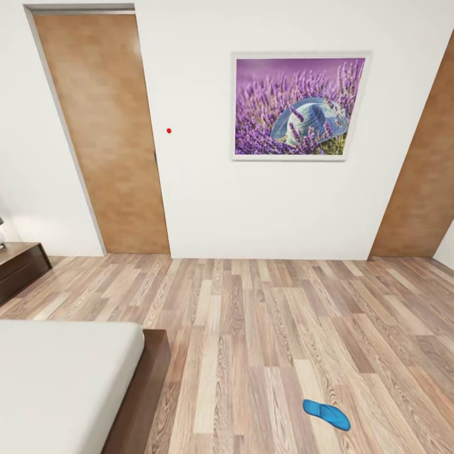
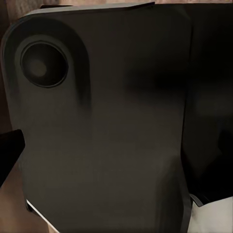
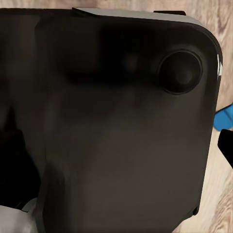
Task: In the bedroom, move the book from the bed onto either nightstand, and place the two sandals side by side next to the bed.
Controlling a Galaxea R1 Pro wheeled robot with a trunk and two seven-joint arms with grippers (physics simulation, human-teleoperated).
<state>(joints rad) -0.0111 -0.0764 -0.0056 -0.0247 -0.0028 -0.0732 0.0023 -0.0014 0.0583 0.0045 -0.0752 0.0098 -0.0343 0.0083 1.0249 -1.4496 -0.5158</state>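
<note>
So the robot's facing the far wall with the lavender picture (image 1: pixel 299 106), and one blue sandal (image 1: pixel 326 414) is lying out on the wood floor (image 1: pixel 265 328), well apart from the bed (image 1: pixel 63 378), whose corner is off to the side. There's a dark cabinet (image 1: pixel 19 266) past the bed, probably a nightstand, but it's cut off. Both wrist cams just stare at dark robot housing, so I can't tell whether either claw is apart or together. Risk: rolling forward carelessly, the base could clip or shove that sandal.
</note>
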